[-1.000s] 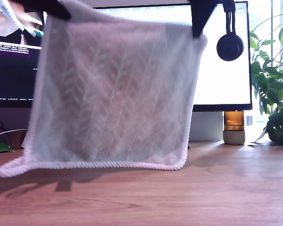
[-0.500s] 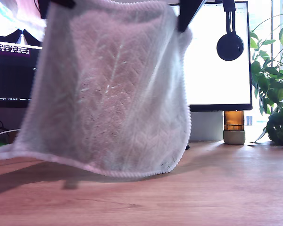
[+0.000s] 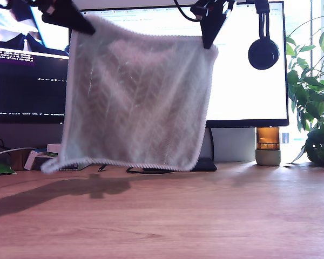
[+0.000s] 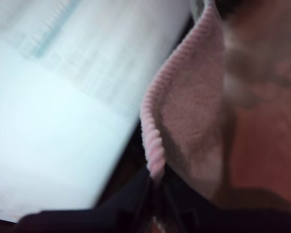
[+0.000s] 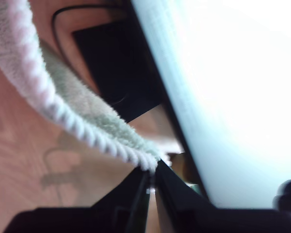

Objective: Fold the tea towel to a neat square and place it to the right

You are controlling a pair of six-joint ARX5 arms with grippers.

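The tea towel is held hanging in front of the monitor, a top corner pinched in my first gripper and another in my second gripper, both pressed tight on the beaded hem. Its lower hem is seen clear of the wooden desk, and it is spread as a single flat sheet. No fold appears made yet, so folding to a square and placing aside are judged still to be done.

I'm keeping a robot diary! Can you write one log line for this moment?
tea towel: hanging above desk | first gripper: shut on hem | second gripper: shut on hem
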